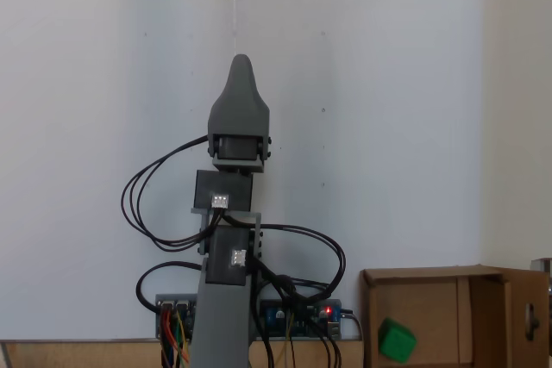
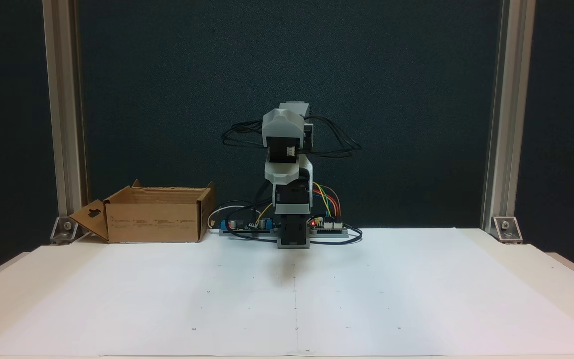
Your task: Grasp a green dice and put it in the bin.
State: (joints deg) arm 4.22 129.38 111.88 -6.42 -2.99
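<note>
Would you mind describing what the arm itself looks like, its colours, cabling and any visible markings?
The arm is built from light grey printed shells and black servo blocks with small white connectors. Black cables loop out on both sides, and coloured jumper wires run to a board with a red light at its base. From above, the gripper is a dark grey, rounded, tapering shell.

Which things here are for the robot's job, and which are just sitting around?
For the job:
- green dice, already lying inside the box
- cardboard bin
- pincer, folded up over the arm

Just sitting around:
- circuit boards and wires at the arm's base
- metal frame posts
</note>
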